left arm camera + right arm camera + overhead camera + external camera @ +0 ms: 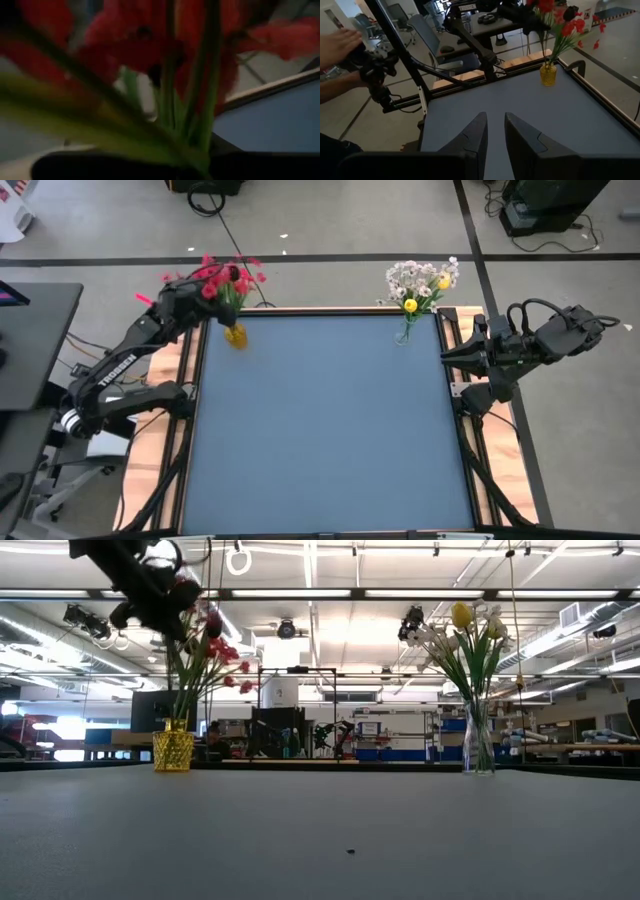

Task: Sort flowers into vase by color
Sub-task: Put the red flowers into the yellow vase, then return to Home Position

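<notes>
red flowers stand in the yellow vase at about 10 o'clock on the blue table. white and yellow flowers stand in the clear glass vase at about 1 o'clock. no loose stems on the mat.

handling, as a guess: artificial sprays, very light, thin springy stems, soft blossoms that crush or snag on each other. take hold on the bare green stem below the heads, not on the petals. both vases are small and top-heavy with long stems, so a sideways tug could tip them; the glass one is the breakable one.

left gripper is up among the red blossom heads, above the yellow vase and at the bouquet's 9 o'clock side. its wrist view is filled with red petals and green stems right against the camera. cannot tell whether its jaws are closed on a stem or letting go.

right gripper waits at the table's 3 o'clock edge, well apart from both vases, pointing inward over the mat; fingers narrow with a small gap, nothing between them. clear vase sits at about its 11 o'clock.

a person's hand shows beyond the table in the right wrist view, away from the grippers.
</notes>
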You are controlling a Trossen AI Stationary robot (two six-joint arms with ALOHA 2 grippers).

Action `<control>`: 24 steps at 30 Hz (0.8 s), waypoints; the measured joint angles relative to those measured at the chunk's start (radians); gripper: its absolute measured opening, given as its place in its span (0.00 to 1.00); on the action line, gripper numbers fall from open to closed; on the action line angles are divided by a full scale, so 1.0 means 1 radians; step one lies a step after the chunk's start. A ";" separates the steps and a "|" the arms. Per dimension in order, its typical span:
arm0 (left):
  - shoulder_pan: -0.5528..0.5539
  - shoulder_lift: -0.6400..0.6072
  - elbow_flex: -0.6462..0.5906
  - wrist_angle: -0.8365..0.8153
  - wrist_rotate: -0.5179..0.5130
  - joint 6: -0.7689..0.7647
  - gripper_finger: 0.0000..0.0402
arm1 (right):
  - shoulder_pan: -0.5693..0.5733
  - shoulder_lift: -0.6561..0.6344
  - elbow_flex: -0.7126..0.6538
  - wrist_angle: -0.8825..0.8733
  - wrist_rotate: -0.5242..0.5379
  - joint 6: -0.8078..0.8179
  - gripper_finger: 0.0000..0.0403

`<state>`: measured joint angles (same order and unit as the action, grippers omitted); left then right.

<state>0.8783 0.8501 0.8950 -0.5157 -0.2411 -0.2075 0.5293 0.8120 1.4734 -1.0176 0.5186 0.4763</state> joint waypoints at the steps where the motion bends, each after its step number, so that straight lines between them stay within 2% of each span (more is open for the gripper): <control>1: 0.010 0.006 -0.001 -0.030 0.000 -0.024 0.12 | 0.000 0.000 0.000 0.000 0.000 0.000 0.19; 4: 0.024 0.020 -0.002 -0.060 0.001 -0.091 0.26 | 0.000 0.000 0.000 0.000 0.000 0.000 0.19; 10: 0.021 0.018 -0.002 -0.076 0.030 -0.129 0.60 | 0.000 0.000 0.000 0.000 0.000 0.000 0.19; 14: 0.022 0.012 0.000 -0.089 0.158 -0.119 0.76 | 0.000 0.000 0.000 0.000 0.000 0.000 0.19; 18: 0.041 -0.002 0.039 -0.094 0.184 -0.109 0.83 | 0.000 0.000 0.000 0.000 0.000 0.000 0.19; 24: 0.079 -0.002 0.126 -0.213 0.184 -0.033 0.84 | 0.000 0.000 0.000 0.000 0.000 0.000 0.19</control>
<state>0.9571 0.8484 1.0214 -0.7287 -0.0572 -0.2403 0.5290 0.8121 1.4734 -1.0172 0.5182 0.4762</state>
